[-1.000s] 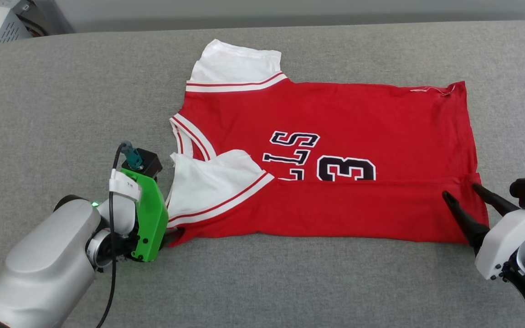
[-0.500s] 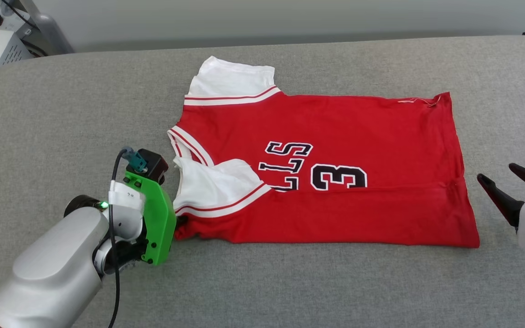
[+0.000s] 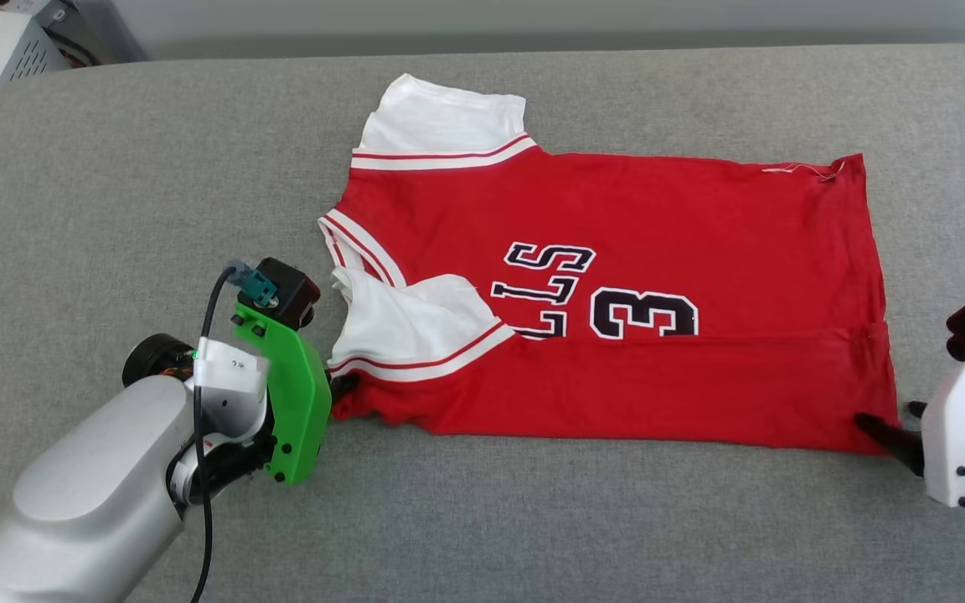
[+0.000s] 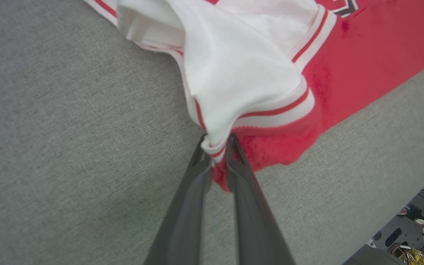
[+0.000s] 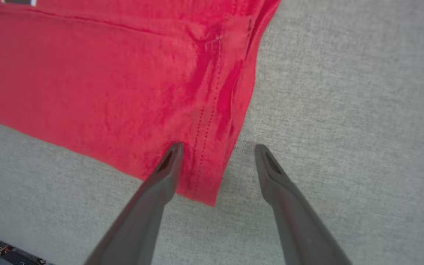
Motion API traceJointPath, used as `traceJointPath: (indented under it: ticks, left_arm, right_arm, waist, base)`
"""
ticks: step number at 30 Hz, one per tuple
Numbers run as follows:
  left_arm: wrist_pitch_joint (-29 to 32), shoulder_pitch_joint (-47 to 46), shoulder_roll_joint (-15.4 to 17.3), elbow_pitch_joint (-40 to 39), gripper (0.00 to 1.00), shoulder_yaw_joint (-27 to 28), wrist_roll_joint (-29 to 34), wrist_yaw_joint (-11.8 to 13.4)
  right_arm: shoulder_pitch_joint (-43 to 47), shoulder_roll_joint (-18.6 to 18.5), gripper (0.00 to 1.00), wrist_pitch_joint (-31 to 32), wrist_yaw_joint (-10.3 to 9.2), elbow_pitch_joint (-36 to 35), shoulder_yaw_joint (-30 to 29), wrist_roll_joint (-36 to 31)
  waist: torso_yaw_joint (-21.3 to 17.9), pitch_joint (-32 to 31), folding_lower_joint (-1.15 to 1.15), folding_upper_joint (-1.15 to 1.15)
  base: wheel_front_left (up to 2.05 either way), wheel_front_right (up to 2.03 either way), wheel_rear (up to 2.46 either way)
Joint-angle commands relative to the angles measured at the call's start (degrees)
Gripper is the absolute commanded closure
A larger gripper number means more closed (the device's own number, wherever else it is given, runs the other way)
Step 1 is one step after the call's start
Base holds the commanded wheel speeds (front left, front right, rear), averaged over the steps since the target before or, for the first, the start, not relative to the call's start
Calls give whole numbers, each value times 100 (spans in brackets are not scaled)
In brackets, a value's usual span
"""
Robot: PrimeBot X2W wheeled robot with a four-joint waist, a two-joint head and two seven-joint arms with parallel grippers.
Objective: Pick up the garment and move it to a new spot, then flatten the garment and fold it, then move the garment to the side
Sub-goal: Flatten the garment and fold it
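Left tool [image 4: 217, 141] pinches the shirt [image 3: 658, 209] by one corner, while the right tool [image 5: 218, 146] stands wide, straddling another corner.

Soft, even light from overhead, bright and flat; shadows are faint, only a thin dark line under the near edge of the garment [image 3: 700, 226]. The head view is sharp. Both wrist views bow at their edges (wide lenses), the white sleeve [image 4: 234, 66] slightly washed out
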Motion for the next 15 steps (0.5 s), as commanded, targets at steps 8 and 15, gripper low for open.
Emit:
traceJointPath:
  ticks: [8,15]
  left_arm:
    - [-171,79,24,116,100,-16,46,32]
    - [-448,362,67,217,100,47,-63,54]
  right_arm:
    - [-105,477,0,-354,-5,903,502,-77]
    - [-209,234,100,-935,-5,774,658,-1]
  waist:
    - [80,165,0,0]
    - [-4,-232,0,0]
  base:
    - [0,0,0]
    - [0,0,0]
